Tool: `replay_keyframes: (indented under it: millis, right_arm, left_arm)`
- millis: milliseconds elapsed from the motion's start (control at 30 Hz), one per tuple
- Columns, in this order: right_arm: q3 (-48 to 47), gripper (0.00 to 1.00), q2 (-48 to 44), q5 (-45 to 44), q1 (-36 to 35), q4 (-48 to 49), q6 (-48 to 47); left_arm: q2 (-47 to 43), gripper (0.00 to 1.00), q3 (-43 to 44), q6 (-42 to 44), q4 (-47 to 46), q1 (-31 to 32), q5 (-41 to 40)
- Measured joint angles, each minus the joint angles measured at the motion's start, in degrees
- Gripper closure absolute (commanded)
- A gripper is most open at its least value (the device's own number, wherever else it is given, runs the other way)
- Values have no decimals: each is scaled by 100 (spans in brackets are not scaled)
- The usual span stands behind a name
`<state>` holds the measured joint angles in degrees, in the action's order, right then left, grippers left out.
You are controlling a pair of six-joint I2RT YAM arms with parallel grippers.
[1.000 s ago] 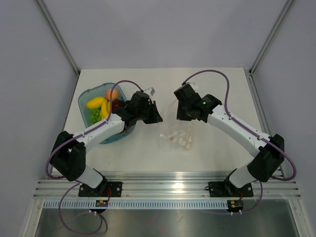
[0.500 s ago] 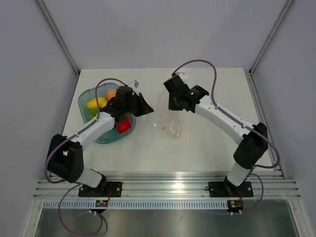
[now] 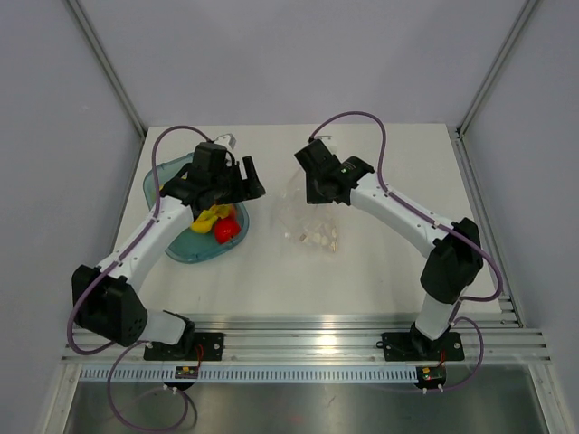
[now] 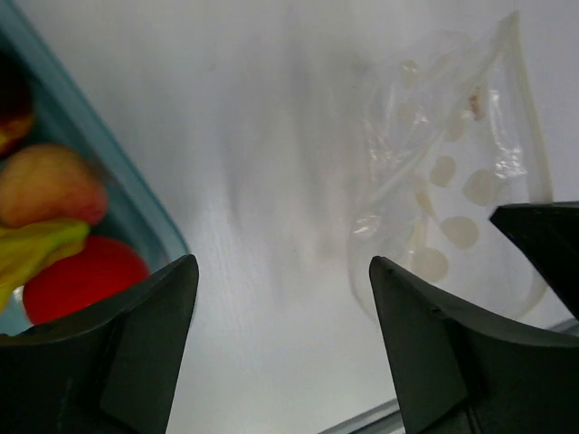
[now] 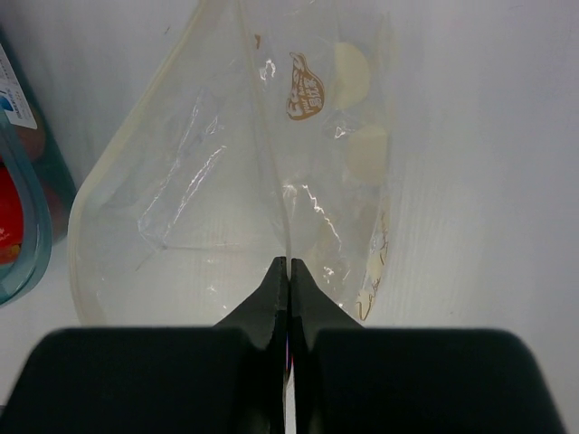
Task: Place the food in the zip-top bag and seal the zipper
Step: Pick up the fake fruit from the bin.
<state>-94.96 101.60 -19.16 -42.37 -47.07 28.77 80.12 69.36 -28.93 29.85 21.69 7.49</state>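
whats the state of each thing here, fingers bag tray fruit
left fingers: open, empty
right fingers: shut, pinching the bag's edge
bag: mouth unsealed, no fruit inside
tray: holds the fruit
apple: in the tray
peach: in the tray
banana: in the tray

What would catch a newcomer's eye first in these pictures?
The clear zip-top bag stands out in the middle of the table, pinched by the shut right claw. To its left, a teal tray holds bright toy fruits, a red apple among them. The left claw hangs open over the table between tray and bag.
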Motion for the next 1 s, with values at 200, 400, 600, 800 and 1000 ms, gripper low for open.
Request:
replay_keyframes:
  millis: [200, 400, 600, 800, 1000]
  right_arm:
    - [179, 100, -192, 90, 0, 120, -59]
    - [306, 100, -330, 225, 0, 177, -72]
    - [466, 100, -426, 284, 0, 221, -70]
    - [544, 100, -474, 337, 0, 227, -66]
    - [629, 100, -540, 337, 0, 229, -50]
  left_arm:
    - [-149, 14, 0, 590, 535, -81, -1281]
    - [625, 11, 144, 1134, 968, -81, -2107]
    - [1128, 11, 149, 1215, 1095, -81, -2577]
    - [1325, 20, 179, 1213, 994, -81, -2999]
    - [1751, 37, 240, 1213, 955, -81, -3285]
